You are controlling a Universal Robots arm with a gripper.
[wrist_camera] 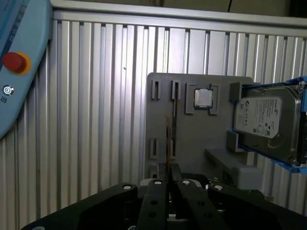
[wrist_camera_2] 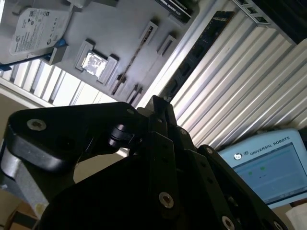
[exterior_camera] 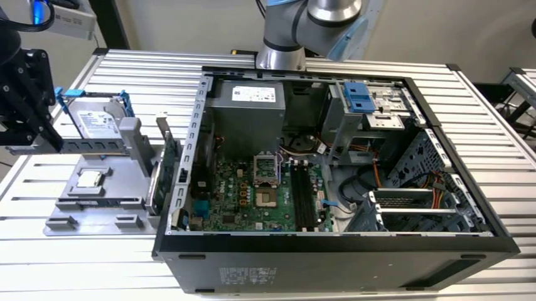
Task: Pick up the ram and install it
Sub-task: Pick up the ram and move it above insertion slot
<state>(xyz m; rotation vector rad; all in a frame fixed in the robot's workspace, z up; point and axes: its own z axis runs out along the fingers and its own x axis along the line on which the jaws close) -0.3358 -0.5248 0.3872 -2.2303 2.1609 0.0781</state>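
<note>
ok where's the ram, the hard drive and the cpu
ram point(wrist_camera: 170, 129), first wrist view, its thin edge
hard drive point(wrist_camera: 261, 117), first wrist view, its white label
cpu point(wrist_camera: 203, 98), first wrist view, its metal lid

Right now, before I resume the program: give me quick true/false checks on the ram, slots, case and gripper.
1. The ram is held in the gripper, outside the case. True.
2. The black slots already hold the ram. False: they look empty; the ram is in the gripper.
3. A hard drive in a blue frame sits on the fixture. True.
4. The case is closed. False: its side is open and the motherboard is visible.
5. The gripper is inside the case. False: it is outside, by the fixture.
</note>
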